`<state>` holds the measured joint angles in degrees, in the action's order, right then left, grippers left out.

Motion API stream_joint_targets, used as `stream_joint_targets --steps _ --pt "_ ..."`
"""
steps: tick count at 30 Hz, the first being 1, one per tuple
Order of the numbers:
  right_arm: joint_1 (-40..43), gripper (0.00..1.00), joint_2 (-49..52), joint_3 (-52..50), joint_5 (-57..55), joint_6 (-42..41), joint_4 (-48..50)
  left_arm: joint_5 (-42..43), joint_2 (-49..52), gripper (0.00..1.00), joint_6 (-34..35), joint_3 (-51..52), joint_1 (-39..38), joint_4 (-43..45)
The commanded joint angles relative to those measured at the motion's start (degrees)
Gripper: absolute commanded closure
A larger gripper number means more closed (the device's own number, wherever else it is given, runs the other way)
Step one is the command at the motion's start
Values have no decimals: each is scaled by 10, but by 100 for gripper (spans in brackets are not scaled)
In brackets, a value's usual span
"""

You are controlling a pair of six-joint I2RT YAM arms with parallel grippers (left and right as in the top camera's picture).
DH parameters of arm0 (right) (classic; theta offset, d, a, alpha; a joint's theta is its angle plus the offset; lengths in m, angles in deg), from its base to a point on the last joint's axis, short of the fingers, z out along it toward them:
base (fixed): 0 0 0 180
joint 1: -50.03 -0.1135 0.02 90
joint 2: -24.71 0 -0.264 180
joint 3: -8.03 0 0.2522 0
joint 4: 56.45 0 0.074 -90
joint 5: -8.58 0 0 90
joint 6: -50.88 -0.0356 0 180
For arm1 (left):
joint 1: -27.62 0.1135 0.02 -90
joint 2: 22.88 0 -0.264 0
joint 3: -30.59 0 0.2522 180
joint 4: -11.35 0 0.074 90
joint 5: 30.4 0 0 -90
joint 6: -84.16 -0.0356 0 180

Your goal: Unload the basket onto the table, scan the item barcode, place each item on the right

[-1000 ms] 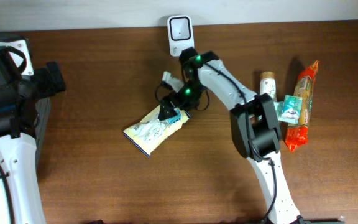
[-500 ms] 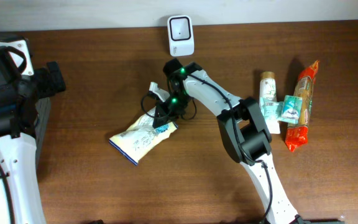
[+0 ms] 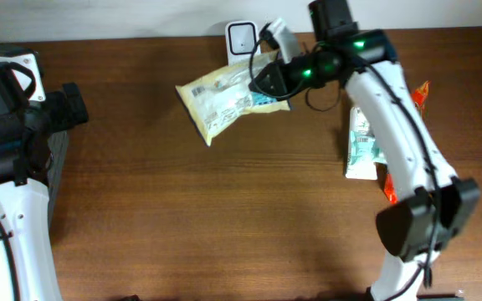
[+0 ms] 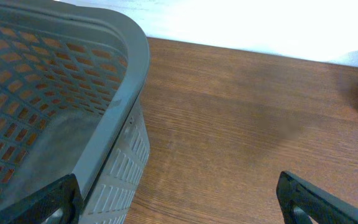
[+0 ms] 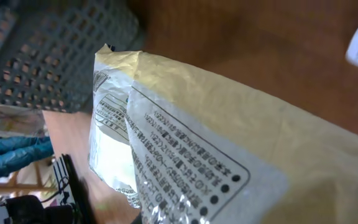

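- The right gripper [image 3: 269, 79] is clamped tight on one end of a cream-yellow packet [image 3: 228, 96], just right of and below the white scanner [image 3: 241, 35].
- The packet runs from the grip out to the left of the scanner and slants down at its far end.
- From overhead, the packet's upper edge overlaps the scanner's lower part; whether the two touch I cannot tell.
- In the right wrist view the packet fills most of the picture, and a white label [image 5: 185, 168] with rows of small black print and a dotted border faces the camera.
- A barcode can be made out on the side that shows.
- The right arm reaches in from the near edge of the table [image 3: 224, 217] and bends left at its top toward the scanner, with green lights lit near the wrist.
- Right of the scanner, partly under that arm, lies a white-and-green pack [image 3: 358, 149]; an orange packet [image 3: 390, 191] lies just beside it, farther from the scanner.
- The scanner stands at the far edge of the table, against the pale wall.
- The left gripper [image 4: 178, 183] sits well to the left of the scanner, its jaws spread wide with nothing between them but bare wood.
- A grey mesh basket [image 4: 129, 74] stands just beside the left gripper, on the side away from the scanner.
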<state>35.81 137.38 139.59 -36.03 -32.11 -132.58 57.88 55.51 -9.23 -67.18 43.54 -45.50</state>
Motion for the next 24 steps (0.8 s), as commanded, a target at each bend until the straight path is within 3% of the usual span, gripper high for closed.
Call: stream_joint_targets --steps 1,9,20,24 --pt "42 96 -64 3 6 -2 1 5 -7 1 6 -5 1 1" --pt "75 96 -126 3 -61 5 -14 5 -7 1 6 -5 1 1" --pt "68 96 -175 2 -108 97 9 5 -7 1 6 -5 1 -1" --pt "36 96 -201 0 -202 107 9 5 -7 1 6 -5 1 -1"
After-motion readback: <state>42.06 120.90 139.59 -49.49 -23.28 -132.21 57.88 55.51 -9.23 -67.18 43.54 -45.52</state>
